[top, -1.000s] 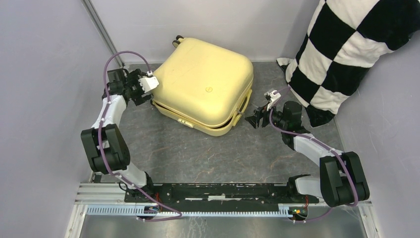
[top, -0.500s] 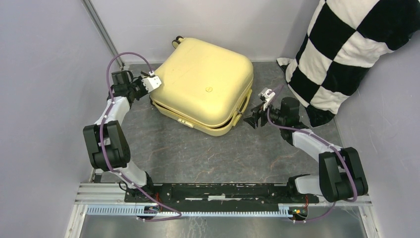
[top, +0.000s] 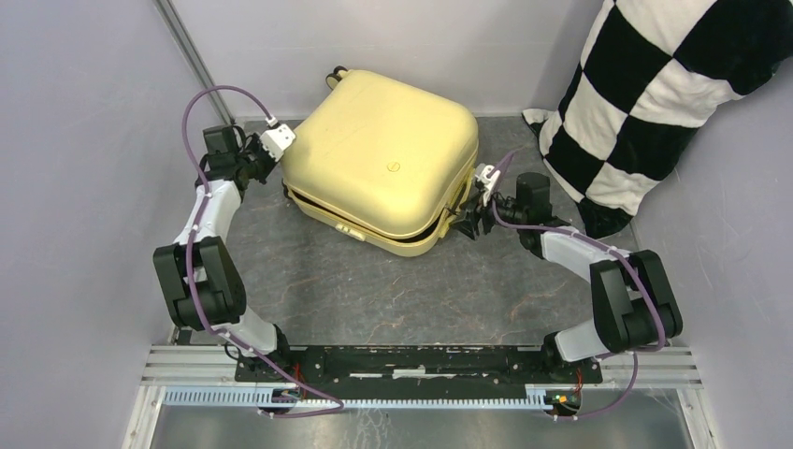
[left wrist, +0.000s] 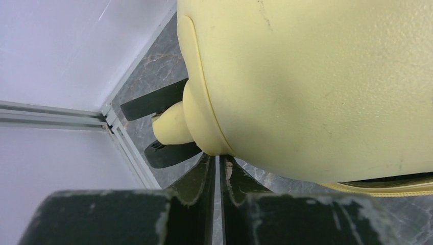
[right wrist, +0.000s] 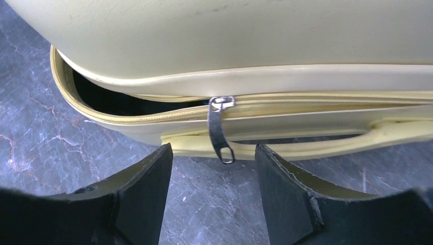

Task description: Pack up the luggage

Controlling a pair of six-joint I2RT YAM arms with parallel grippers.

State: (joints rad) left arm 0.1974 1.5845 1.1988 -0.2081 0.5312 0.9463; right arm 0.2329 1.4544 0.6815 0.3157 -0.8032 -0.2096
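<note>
The luggage [top: 383, 154] is a pale-yellow hard-shell suitcase lying flat at the back of the table, its lid down. In the right wrist view its shell [right wrist: 245, 35] is slightly ajar at the left, with dark lining showing above the zipper track. A metal zipper pull [right wrist: 220, 135] hangs over the yellow side handle [right wrist: 327, 144]. My right gripper [right wrist: 213, 153] is open, its fingertips either side of the pull and just short of it. My left gripper [left wrist: 219, 159] is shut on nothing, its tips touching the suitcase's corner beside a black caster wheel [left wrist: 153, 101].
A black-and-white checkered pillow [top: 655, 94] leans in the back right corner, close behind the right arm [top: 570, 248]. Grey walls close in the left, back and right sides. The arms' mounting rail [top: 411, 360] runs along the near edge.
My left gripper has shut and shifted back along the suitcase's left corner. My right gripper has moved left, up to the suitcase's handle side at the zipper pull.
</note>
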